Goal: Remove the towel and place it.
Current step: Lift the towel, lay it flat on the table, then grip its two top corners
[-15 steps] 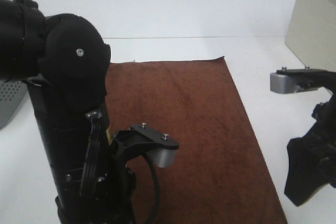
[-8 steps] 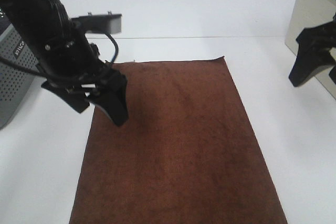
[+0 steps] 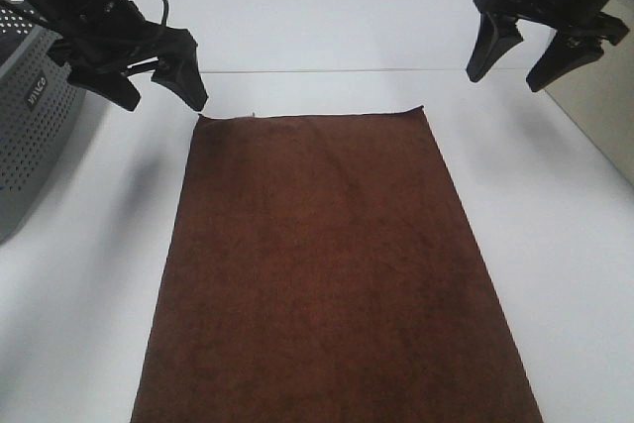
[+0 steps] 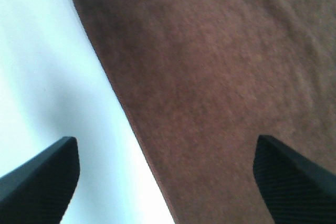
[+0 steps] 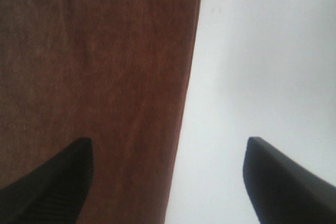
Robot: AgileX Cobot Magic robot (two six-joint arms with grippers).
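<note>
1. Exterior high view: both arms are up at the far end of the white counter (image 3: 565,245), fingers pointing down.
2. The left claw (image 3: 163,101) hangs by the towel's (image 3: 327,264) far left corner, next to the grey perforated basket (image 3: 30,136). Its fingers are spread wide with nothing between them.
3. The right claw (image 3: 505,78) hangs out past the far right corner, angled a bit and also spread wide. It holds nothing either.
4. The towel is dark brown and lies flat and smooth on the counter. Its long sides run from far to near, and the near end goes off the bottom of the picture.
5. From the left wrist cam, the towel's side edge passes between the two fingers. One fingertip (image 4: 47,177) sits over bare counter and the other over the brown plush, and neither one touches.
6. It's the same deal on the right wrist cam: one fingertip (image 5: 52,182) is over the towel and the other is over white counter.
7. A second ago the left arm was low and close to the camera, blocking most of the towel's left half. The right claw sat low beside the right edge.
8. Half a second ago the left claw was over the towel near its far left corner, and the right one was already partway up at the right border.
9. Now both are higher and further back, so the whole cloth is uncovered and more of the basket shows.
10. The towel's far edge sits in the same spot in all three shots.
</note>
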